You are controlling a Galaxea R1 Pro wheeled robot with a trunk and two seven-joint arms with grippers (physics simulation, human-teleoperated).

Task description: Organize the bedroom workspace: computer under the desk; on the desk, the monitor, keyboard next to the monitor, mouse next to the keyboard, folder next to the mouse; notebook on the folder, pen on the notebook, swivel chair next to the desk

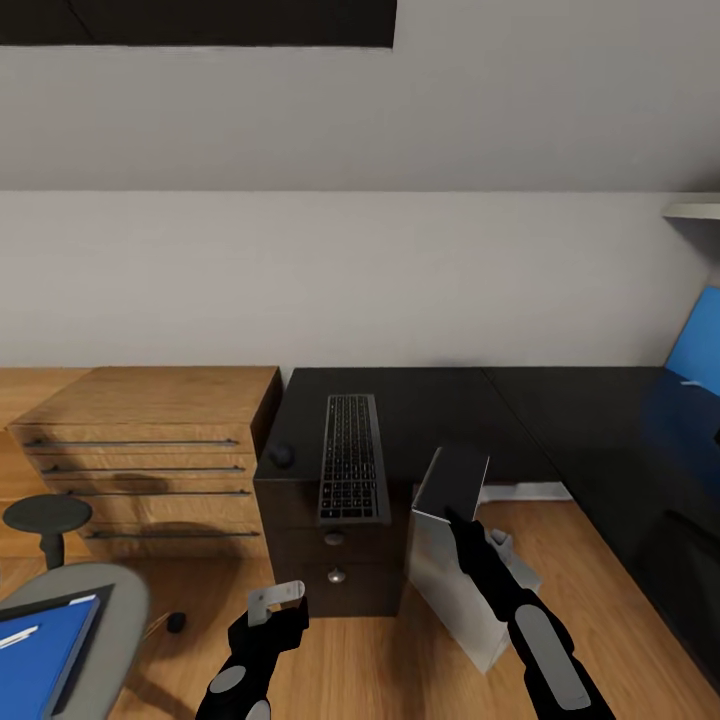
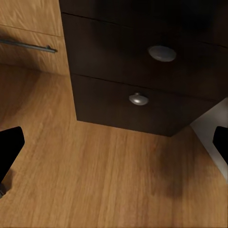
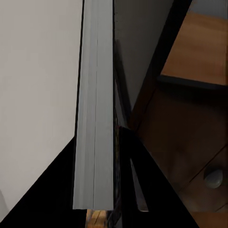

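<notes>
head view shows the right gripper (image 1: 452,512) clenched on the computer (image 1: 450,555) top edge; keep it upright while sliding it beneath the desk (image 1: 560,420).

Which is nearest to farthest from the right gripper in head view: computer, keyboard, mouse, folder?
From the right gripper:
1. computer, at the gripper, tilted on the floor.
2. keyboard, just left, on the dark drawer cabinet.
3. mouse, further left on that cabinet.
4. folder, far left on the chair.
</notes>
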